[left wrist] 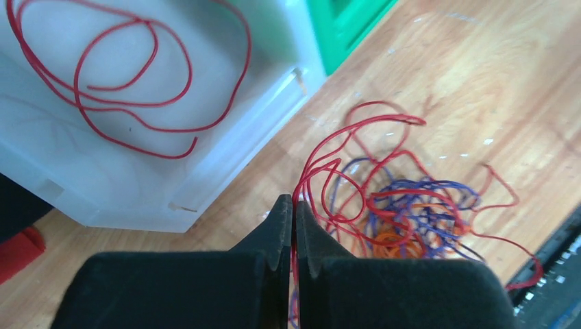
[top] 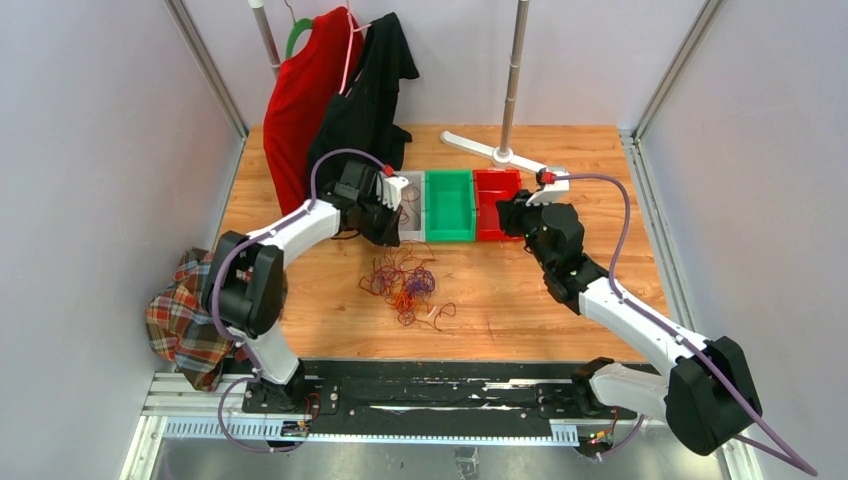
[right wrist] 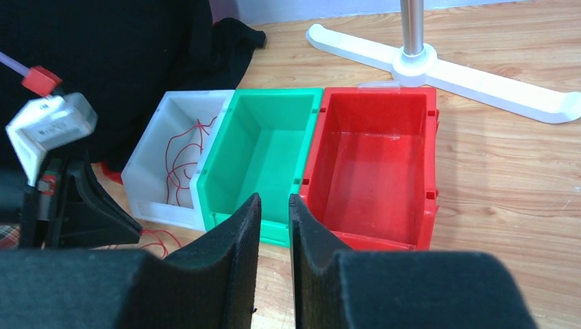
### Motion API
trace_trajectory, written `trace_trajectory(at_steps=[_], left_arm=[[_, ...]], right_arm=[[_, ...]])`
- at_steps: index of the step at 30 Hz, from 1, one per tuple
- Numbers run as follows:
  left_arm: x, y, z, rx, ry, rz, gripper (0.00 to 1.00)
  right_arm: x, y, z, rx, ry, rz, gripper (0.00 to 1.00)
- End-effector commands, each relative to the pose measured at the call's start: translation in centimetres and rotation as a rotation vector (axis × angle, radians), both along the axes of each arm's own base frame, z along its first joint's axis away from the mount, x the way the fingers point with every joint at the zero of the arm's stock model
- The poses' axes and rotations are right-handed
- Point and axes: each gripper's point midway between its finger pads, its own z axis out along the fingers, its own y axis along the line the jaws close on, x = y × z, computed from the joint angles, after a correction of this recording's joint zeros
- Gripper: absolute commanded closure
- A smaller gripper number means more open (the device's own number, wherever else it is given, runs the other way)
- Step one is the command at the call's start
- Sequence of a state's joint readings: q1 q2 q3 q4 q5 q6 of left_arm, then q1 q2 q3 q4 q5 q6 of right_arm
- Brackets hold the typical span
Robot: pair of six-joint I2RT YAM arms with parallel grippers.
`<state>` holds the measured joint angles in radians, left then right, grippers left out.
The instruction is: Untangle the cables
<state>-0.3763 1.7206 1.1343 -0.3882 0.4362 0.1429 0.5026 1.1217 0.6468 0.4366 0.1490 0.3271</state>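
Observation:
The cables (top: 405, 285) lie as a tangle of red, orange and purple wire on the wooden table, in front of the bins. The left wrist view shows the tangle (left wrist: 411, 216) just beyond my left gripper (left wrist: 294, 205), which is shut on a red cable (left wrist: 322, 161) rising out of the pile. From above, the left gripper (top: 384, 236) hangs by the white bin (top: 413, 233). Another red cable (left wrist: 130, 82) lies coiled inside that white bin (left wrist: 226, 147). My right gripper (right wrist: 274, 202) hovers before the green and red bins, jaws slightly apart with nothing between them; from above it (top: 508, 216) sits at the red bin's right side.
Three bins stand in a row: the white bin (right wrist: 152, 179), a green bin (top: 449, 205) and a red bin (top: 493, 203). A white stand base (top: 495, 152) and pole are behind them. Red and black shirts (top: 340, 100) hang at the back left. A plaid cloth (top: 185, 315) lies off the left edge.

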Motion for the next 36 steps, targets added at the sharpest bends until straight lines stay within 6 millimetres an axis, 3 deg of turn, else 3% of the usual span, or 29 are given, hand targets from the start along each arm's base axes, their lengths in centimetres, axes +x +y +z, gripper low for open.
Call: trace_trajectory(at_steps=[1, 6, 12, 13, 17, 21, 26, 36], left_arm=[[-0.9, -2.2, 8.2, -0.148, -0.068, -0.108, 0.99], [-2.8, -2.5, 15.9, -0.218, -0.159, -0.186, 0.99], [-4.9, -2.4, 25.6, -0.303, -0.323, -0.240, 0.99], [-5.3, -2.4, 26.9, -0.319, -0.351, -0.246, 0.99], [-5.8, -2.4, 31.4, -0.363, -0.441, -0.237, 0.99], [-5.8, -2.2, 34.0, -0.374, -0.509, -0.228, 0.99], [-5.3, -1.9, 37.8, -0.400, -0.633, -0.204, 0.99], [-7.6, -2.4, 46.9, -0.597, -0.813, -0.228, 1.00]], right_arm=[[0.1, 0.2, 1.5, 0.040, -0.041, 0.019, 0.79], [-0.1, 1.7, 3.0, 0.073, -0.079, 0.103, 0.67], [-1.6, 5.6, 5.8, 0.151, -0.143, 0.324, 0.34], [-1.9, 6.4, 6.4, 0.165, -0.157, 0.368, 0.32], [-3.3, 8.7, 8.9, 0.202, -0.239, 0.492, 0.31], [-4.6, 10.5, 10.6, 0.232, -0.301, 0.589, 0.30], [-4.4, 11.9, 10.3, 0.230, -0.278, 0.601, 0.30], [-5.3, 10.3, 10.9, 0.167, -0.317, 0.560, 0.29]])
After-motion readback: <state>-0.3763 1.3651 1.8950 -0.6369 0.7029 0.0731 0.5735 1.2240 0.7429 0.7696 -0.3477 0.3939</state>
